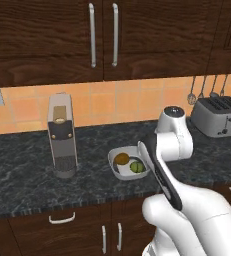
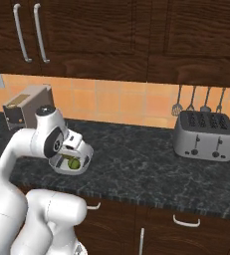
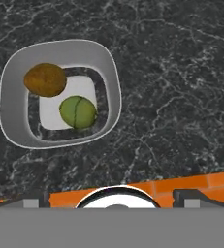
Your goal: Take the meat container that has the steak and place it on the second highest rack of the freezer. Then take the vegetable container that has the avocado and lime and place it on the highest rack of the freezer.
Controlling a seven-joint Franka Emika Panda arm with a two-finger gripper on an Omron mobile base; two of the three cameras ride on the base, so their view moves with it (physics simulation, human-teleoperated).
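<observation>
The vegetable container [image 3: 108, 63] is a white rounded bowl on the dark stone counter, and it holds the brownish avocado [image 3: 44, 80] and the green lime [image 3: 78, 112]. In the left base view the bowl [image 1: 116, 151] sits at mid-counter with the avocado [image 1: 121, 159] and the lime [image 1: 136, 167] inside. My gripper [image 3: 116, 198] hangs above the counter, open, its fingertips [image 3: 36, 201] far apart with nothing between them. The bowl lies up and to the left of it in the hand view. In the right base view my hand covers most of the bowl [image 2: 61, 168]; the lime [image 2: 74, 162] peeks out. The meat container, the steak and the freezer are out of view.
A tall coffee machine [image 1: 62, 140] stands on the counter left of the bowl. A silver toaster [image 1: 217, 116] sits at the far right, with utensils [image 2: 198, 102] hanging on the tiled wall above it. Dark wall cabinets [image 1: 102, 35] hang overhead.
</observation>
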